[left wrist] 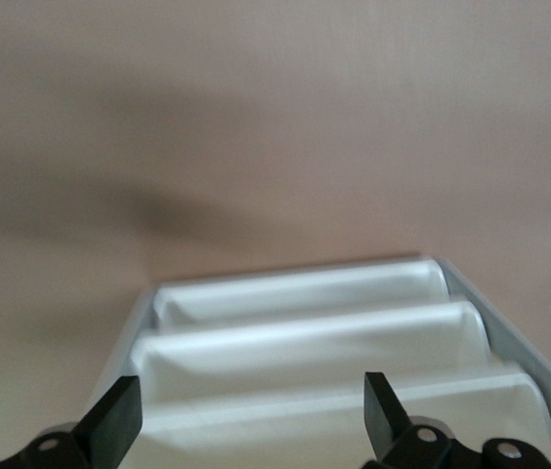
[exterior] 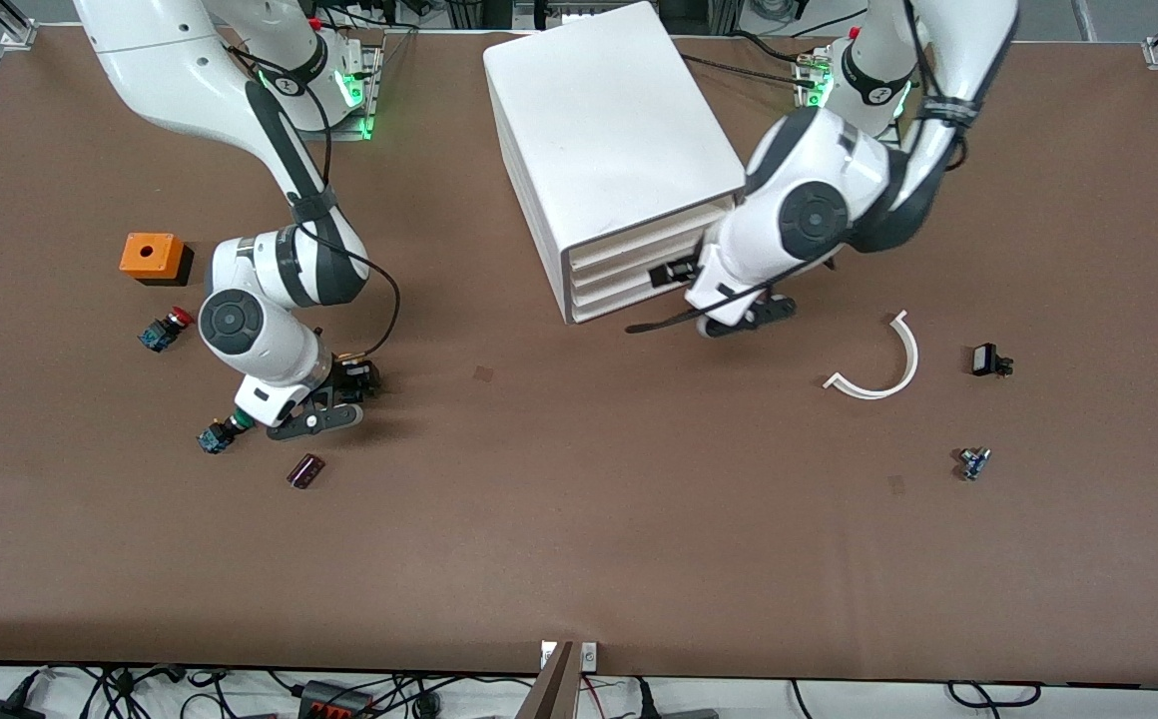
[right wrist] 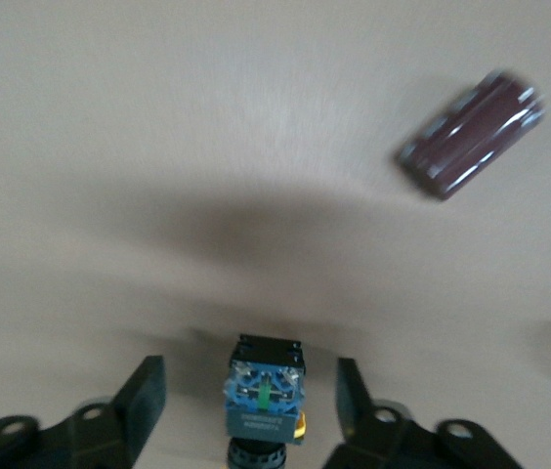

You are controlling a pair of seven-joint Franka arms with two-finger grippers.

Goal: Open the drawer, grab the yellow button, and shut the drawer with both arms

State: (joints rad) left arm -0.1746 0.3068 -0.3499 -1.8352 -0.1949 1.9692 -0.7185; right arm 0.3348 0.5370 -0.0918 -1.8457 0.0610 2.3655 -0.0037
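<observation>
So the right gripper (exterior: 314, 419) is down low at the right arm's end of the table. In the right wrist view its fingers (right wrist: 144, 396) are spread wide on either side of the button (right wrist: 264, 391), with a gap on both sides, so it isn't gripping it. You see the button's blue base and black body plus a sliver of yellow-orange at the cap end. In the front view the gripper hides it. A dark purple cylinder (exterior: 306, 469) lies close by, nearer the front camera, and a green-capped button (exterior: 218, 435) sits just beside the gripper. The red-capped button (exterior: 165, 328) and an orange box (exterior: 152, 257) are farther from the camera.

The left gripper (exterior: 674, 272) is right in front of the white cabinet (exterior: 609, 130), jaws wide open with nothing in them, fingertips (left wrist: 119, 415) framing the drawer (left wrist: 334, 405). Can't tell if they touch it. All the drawers look pushed in.
</observation>
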